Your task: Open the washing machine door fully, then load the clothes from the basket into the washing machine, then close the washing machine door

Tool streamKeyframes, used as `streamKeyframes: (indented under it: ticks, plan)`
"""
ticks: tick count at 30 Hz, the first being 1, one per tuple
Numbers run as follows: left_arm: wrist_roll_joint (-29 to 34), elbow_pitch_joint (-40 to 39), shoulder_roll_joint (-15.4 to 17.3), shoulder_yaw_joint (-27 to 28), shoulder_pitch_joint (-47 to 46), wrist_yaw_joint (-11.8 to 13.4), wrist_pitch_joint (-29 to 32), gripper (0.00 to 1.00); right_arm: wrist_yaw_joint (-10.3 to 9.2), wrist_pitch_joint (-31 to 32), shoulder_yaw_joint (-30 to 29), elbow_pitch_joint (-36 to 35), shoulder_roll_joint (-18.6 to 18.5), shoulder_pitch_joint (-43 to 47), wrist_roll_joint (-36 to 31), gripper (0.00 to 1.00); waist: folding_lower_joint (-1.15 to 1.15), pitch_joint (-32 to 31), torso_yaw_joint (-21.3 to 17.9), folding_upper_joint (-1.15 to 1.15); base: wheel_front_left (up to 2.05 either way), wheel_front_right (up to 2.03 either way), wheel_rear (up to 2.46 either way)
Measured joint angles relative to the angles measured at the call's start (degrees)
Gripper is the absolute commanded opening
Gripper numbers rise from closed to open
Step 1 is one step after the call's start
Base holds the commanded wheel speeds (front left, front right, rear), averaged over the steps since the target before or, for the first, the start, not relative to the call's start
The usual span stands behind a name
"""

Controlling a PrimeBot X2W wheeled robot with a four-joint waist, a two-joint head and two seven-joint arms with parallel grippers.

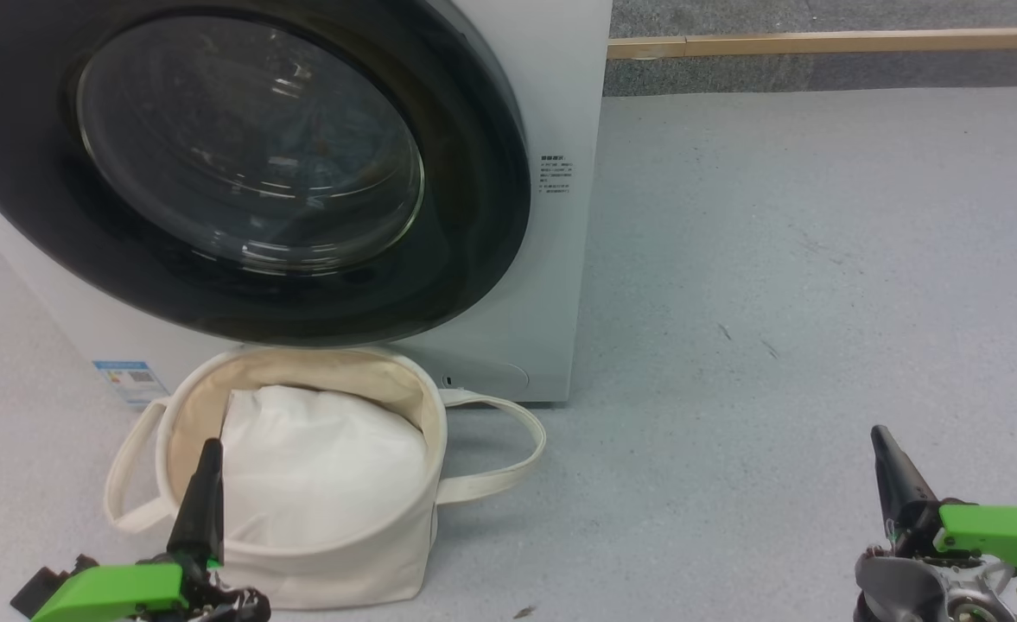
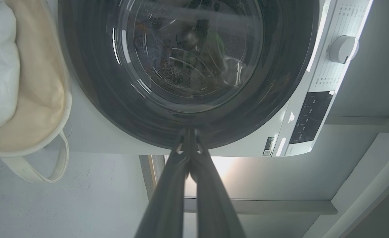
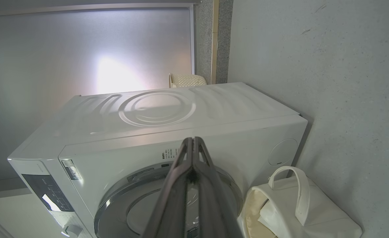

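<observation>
The washing machine door (image 1: pixel 240 164) sits shut against the front of the washing machine (image 1: pixel 560 285). It is a large round door, its wide glossy black rim framing a bulging clear glass bowl. Reflections cloud the glass. In the left wrist view a bluish patch with orange marks behind it (image 2: pixel 146 44) may be the clothes, but this cannot be confirmed. The machine body is smooth white, with small printed text to the right of the door and a blue label (image 1: pixel 132 380) low on its left. A round white dial (image 2: pixel 343 49) and a dark control panel (image 2: pixel 310 117) sit on its front near the top.

The basket (image 1: pixel 344 561) stands on the floor just in front of the machine, below the door. It is a soft-sided cream canvas tub with looped strap handles (image 1: pixel 508 449) hanging out on each side. A plain white cloth (image 1: pixel 318 466), rumpled and puffy, fills its inside.

The left gripper (image 1: pixel 211 445) hangs over the near left rim of the basket, its two long dark fingers pressed together with nothing between them. The right gripper (image 1: pixel 880 432) is well apart to the right over bare floor, also pinched shut and empty. Both carry bright green plastic mounts.

The floor (image 1: pixel 776 259) is grey, speckled and lightly scuffed. A pale wooden strip (image 1: pixel 819 41) runs along its far edge.
</observation>
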Motion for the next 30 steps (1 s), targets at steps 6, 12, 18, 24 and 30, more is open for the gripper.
streamKeyframes:
  ticks: [6,12,18,24,30]
  plan:
    - [0.00,-0.01,0.00,0.00,0.00,0.14,0.00,0.00,0.00,0.00,0.00,0.00,0.00,0.00,0.00,0.00,0.00,0.00,0.00,0.00,0.00,0.00,0.00]
    - [0.00,-0.01,0.00,0.00,0.00,0.14,0.00,0.00,0.00,0.00,0.00,0.00,0.00,0.00,0.00,0.00,0.00,0.00,0.00,0.00,0.00,0.00,0.00]
    - [0.00,-0.01,0.00,0.00,0.00,0.14,0.00,0.00,0.00,0.00,-0.01,0.00,0.00,0.00,0.00,0.00,0.00,0.00,0.00,0.00,0.00,0.00,0.00]
    - [0.00,-0.01,0.00,0.00,0.00,0.14,0.00,0.00,0.00,0.00,-0.01,0.00,0.00,0.00,0.00,0.00,0.00,0.00,0.00,0.00,0.00,0.00,0.00]
    - [0.00,-0.01,0.00,0.00,0.00,0.14,0.00,0.00,0.00,0.00,-0.01,0.00,0.00,0.00,0.00,0.00,0.00,0.00,0.00,0.00,0.00,0.00,0.00]
